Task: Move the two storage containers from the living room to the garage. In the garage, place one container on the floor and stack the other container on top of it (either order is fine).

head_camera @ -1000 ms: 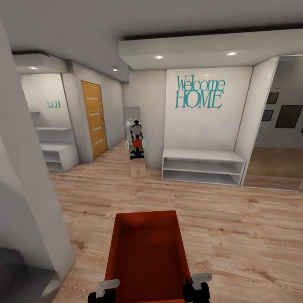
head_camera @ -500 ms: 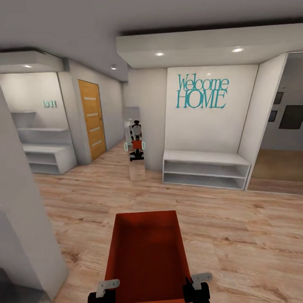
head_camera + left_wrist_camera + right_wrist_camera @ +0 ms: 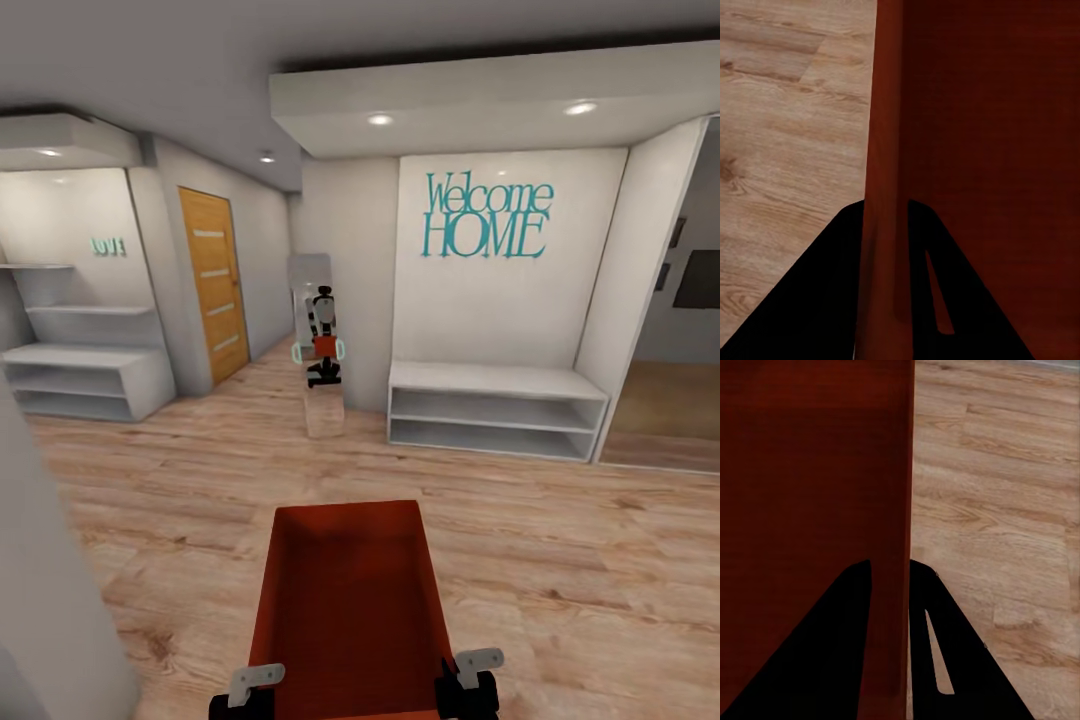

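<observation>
Orange-red box carried through the entry hall, one hand on each long wall.

The box (image 3: 348,600) sits low centre of the head view, open top up, held over the plank floor (image 3: 560,560). The left hand (image 3: 886,285) is clamped astride its left wall, the right hand (image 3: 891,641) astride its right wall. It looks light and stiff, but the thin smooth walls could slip or flex, so a grip at mid-wall suits it. Open room lies ahead; edges to mind are the pale wall corner (image 3: 50,600) at lower left, the white bench (image 3: 495,408) at right, and the orange door (image 3: 213,285) at upper left.
</observation>
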{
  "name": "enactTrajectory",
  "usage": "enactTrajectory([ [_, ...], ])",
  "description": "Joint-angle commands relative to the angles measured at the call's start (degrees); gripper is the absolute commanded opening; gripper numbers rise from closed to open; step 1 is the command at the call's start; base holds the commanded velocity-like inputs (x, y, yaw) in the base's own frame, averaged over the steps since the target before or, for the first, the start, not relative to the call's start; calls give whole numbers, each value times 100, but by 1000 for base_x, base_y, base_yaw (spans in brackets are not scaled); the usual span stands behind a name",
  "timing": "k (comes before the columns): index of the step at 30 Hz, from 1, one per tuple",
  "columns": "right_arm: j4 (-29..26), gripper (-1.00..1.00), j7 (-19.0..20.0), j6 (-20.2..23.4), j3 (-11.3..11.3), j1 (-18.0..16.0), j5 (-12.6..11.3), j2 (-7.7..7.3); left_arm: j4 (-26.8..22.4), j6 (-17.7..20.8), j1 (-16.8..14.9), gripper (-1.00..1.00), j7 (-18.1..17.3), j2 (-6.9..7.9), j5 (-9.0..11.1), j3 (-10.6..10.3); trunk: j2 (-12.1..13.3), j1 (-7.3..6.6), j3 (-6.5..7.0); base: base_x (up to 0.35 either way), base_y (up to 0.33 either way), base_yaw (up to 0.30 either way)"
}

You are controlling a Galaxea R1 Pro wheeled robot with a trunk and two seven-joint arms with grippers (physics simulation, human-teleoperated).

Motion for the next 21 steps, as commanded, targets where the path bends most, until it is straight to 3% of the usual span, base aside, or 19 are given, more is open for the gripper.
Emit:
enactTrajectory([
  [1,4,-100,-56,-2,17,-8,62,-1,3,-25,-3,-100,71,6,49,-100,-5,4,-8,336,0,0],
  [21,4,-100,-56,-2,17,-8,62,1,8,-21,-3,-100,72,10,50,-99,-5,4,-8,336,0,0],
])
